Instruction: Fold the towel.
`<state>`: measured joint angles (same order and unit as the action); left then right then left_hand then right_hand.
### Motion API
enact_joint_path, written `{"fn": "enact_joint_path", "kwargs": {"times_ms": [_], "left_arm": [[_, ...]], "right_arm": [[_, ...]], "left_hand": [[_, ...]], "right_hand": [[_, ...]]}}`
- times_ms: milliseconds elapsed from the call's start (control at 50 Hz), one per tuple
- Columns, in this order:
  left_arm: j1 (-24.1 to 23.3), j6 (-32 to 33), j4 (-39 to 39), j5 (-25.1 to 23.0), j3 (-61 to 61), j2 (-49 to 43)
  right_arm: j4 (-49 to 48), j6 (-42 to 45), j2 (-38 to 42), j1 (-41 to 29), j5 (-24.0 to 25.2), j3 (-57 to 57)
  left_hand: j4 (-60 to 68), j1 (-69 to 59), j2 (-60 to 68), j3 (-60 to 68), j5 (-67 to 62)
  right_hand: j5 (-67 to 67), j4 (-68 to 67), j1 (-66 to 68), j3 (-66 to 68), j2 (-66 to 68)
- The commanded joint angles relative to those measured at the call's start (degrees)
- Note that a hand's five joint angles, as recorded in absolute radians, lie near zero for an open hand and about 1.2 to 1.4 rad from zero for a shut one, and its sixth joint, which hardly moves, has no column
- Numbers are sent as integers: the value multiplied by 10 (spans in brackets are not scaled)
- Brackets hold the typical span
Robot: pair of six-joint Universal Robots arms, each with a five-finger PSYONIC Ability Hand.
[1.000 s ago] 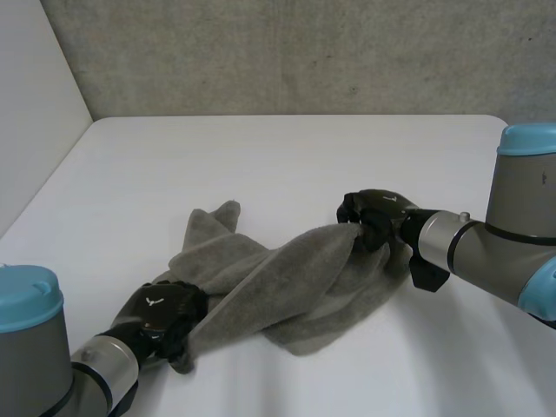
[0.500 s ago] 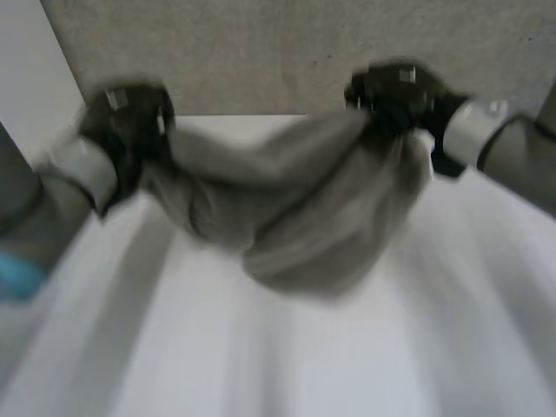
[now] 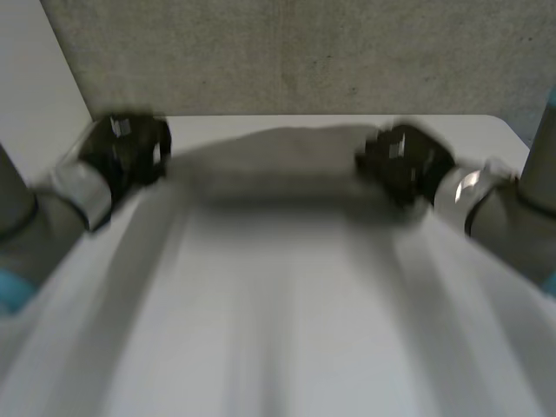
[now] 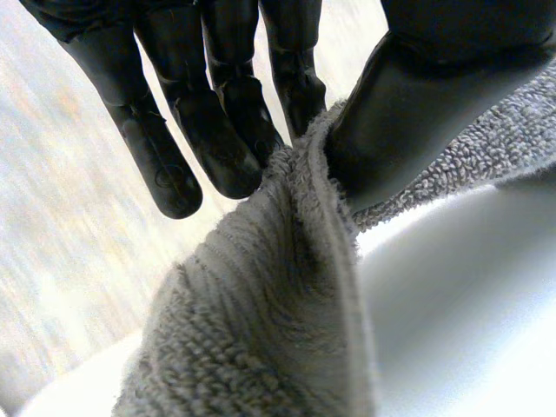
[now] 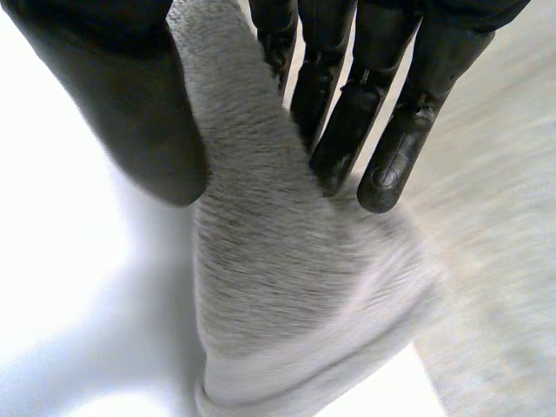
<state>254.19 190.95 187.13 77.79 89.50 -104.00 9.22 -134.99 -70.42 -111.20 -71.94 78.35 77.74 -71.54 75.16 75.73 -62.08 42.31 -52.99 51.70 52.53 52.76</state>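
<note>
Left hand [image 3: 130,152] pinches one end of the grey towel [image 3: 278,165] between thumb and fingers — right hand [image 3: 401,161] clamps the other end the same way. Towel hangs stretched between them over the far side of the white table [image 3: 278,330], hands well apart.

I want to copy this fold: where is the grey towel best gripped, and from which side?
Probably at its two opposite ends, each approached from outside. The towel spans stretched between the left hand and right hand, and each pinches a thin edge between thumb and fingers, which holds the cloth spread.
</note>
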Motion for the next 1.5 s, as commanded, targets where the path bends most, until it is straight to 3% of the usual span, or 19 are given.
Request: {"fn": "enact_joint_path", "kwargs": {"times_ms": [20, 240, 380, 500, 620, 680, 720, 740, 760, 780, 800, 820, 940, 1040, 1180, 1280, 1380, 1420, 1500], "left_arm": [[18, 72, 47, -54, 160, -7], [15, 86, 57, -57, 186, -23], [22, 86, 56, -58, 191, -23], [23, 86, 56, -58, 194, -21], [26, 86, 56, -56, 193, -20], [32, 86, 56, -55, 193, -20], [33, 86, 56, -55, 191, -21], [33, 86, 56, -54, 190, -21], [35, 86, 55, -54, 188, -21], [35, 86, 55, -54, 188, -21], [36, 85, 52, -53, 186, -21], [36, 85, 49, -53, 183, -17], [39, 82, 40, -52, 161, 31], [47, 17, -2, -55, 92, 179], [58, -64, -10, -61, 14, 237], [81, -66, -7, -62, -2, 166], [77, -59, -9, -62, -41, 20], [67, -38, -17, -56, -106, -78], [40, -8, -41, -45, -221, -150]], "right_arm": [[44, 41, -4, 5, -24, 95], [50, -157, 17, 25, -18, 28], [50, -168, 85, 27, -19, 8], [47, -162, 136, 41, -23, -17], [52, -136, 148, 51, -29, -22], [54, -128, 137, 66, -29, -9], [59, -125, 118, 73, -27, 11], [59, -125, 118, 73, -27, 11], [66, -123, 107, 74, -22, 21], [66, -123, 107, 74, -22, 22], [72, -123, 95, 77, -18, 28], [77, -124, 82, 83, -16, 31], [90, -129, 7, 94, -6, 26], [129, -167, -133, 114, 53, -47], [171, -209, -147, 125, 97, -134], [178, -199, -64, 129, 90, -160], [178, -157, 44, 107, 57, -225], [174, -133, 125, 76, 2, -295], [165, -122, 201, 49, -61, -415]], "left_hand": [[23, -85, 48, 43, -79], [23, -85, 48, 43, -79], [23, -85, 48, 43, -79], [23, -85, 48, 43, -79], [23, -85, 48, 43, -79], [23, -85, 48, 43, -79], [23, -85, 48, 43, -79], [23, -85, 48, 43, -79], [23, -85, 48, 43, -79], [23, -85, 48, 43, -79], [23, -85, 48, 43, -79], [23, -85, 48, 43, -79], [23, -85, 48, 43, -79], [23, -85, 48, 43, -79], [23, -85, 48, 43, -79], [23, -85, 48, 43, -79], [23, -85, 48, 43, -79], [23, -85, 48, 43, -79], [23, -85, 48, 43, -79]], "right_hand": [[-423, 430, -417, -425, -428], [-423, 430, -417, -425, -428], [-423, 430, -417, -425, -428], [-271, 278, -265, -273, -276], [-266, 273, -260, -268, -270], [-215, 222, -209, -218, -220], [-46, 53, -40, -49, -51], [-45, 52, -39, -48, -50], [88, -81, 94, 86, 83], [89, -82, 95, 87, 85], [241, -234, 247, 238, 236], [277, -270, 283, 274, 272], [277, -270, 283, 275, 272], [277, -270, 283, 275, 272], [277, -270, 283, 275, 272], [277, -270, 283, 275, 272], [277, -270, 283, 275, 272], [277, -270, 283, 275, 272], [277, -270, 283, 275, 272]]}}
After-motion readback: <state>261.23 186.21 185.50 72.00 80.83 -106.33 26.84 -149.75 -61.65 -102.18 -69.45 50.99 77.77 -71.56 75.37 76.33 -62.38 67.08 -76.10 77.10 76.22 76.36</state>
